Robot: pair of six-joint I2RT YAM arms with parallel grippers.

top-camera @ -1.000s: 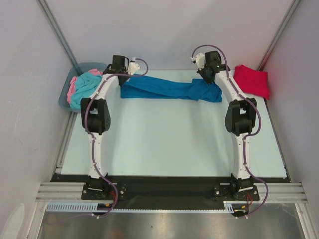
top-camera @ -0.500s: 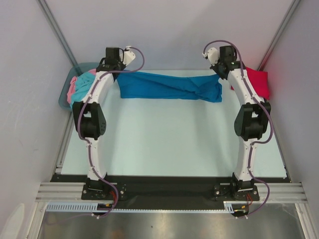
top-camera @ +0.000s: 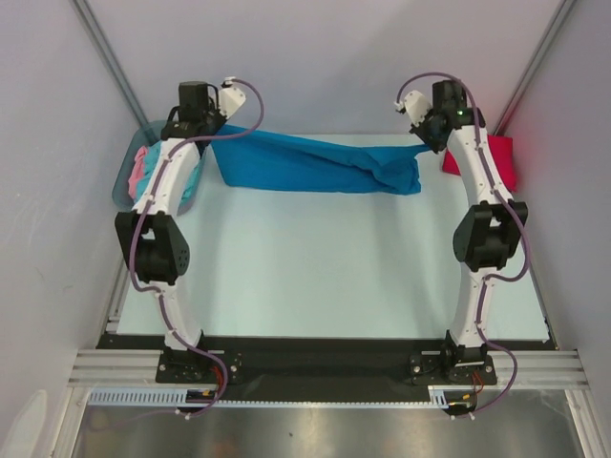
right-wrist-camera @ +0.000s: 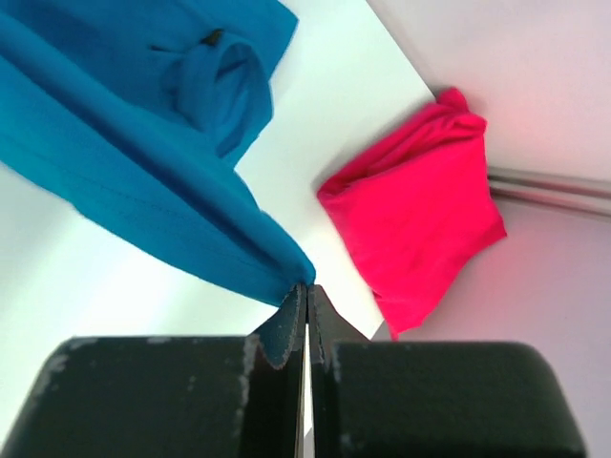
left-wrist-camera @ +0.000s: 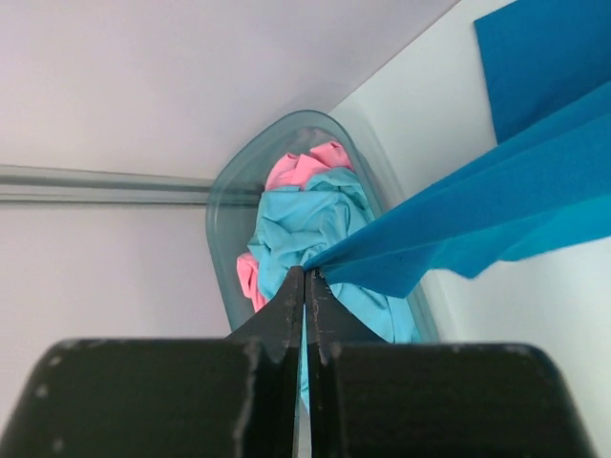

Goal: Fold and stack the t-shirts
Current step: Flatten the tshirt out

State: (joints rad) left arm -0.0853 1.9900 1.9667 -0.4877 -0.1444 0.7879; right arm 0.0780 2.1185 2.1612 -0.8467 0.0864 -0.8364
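Observation:
A deep blue t-shirt [top-camera: 305, 164] hangs stretched across the far side of the table between both arms. My left gripper [top-camera: 216, 128] is shut on its left edge, the cloth [left-wrist-camera: 496, 210] fanning out from my closed tips [left-wrist-camera: 305, 274]. My right gripper [top-camera: 431, 145] is shut on its right edge [right-wrist-camera: 143, 191], which pinches into my tips [right-wrist-camera: 307, 286]. A folded red t-shirt [top-camera: 496, 157] lies at the far right corner [right-wrist-camera: 420, 210]. Turquoise [left-wrist-camera: 305, 224] and pink [left-wrist-camera: 301, 169] t-shirts are bunched in the bin.
The grey-blue plastic bin [top-camera: 126, 181] sits at the far left corner, below my left gripper [left-wrist-camera: 224, 239]. Grey walls close in behind and on both sides. The pale table mat [top-camera: 325, 277] runs toward the arm bases.
Both grippers have lifted and moved outward toward the back corners, pulling the blue t-shirt taut and spreading it wider. The left arm swung over the bin.

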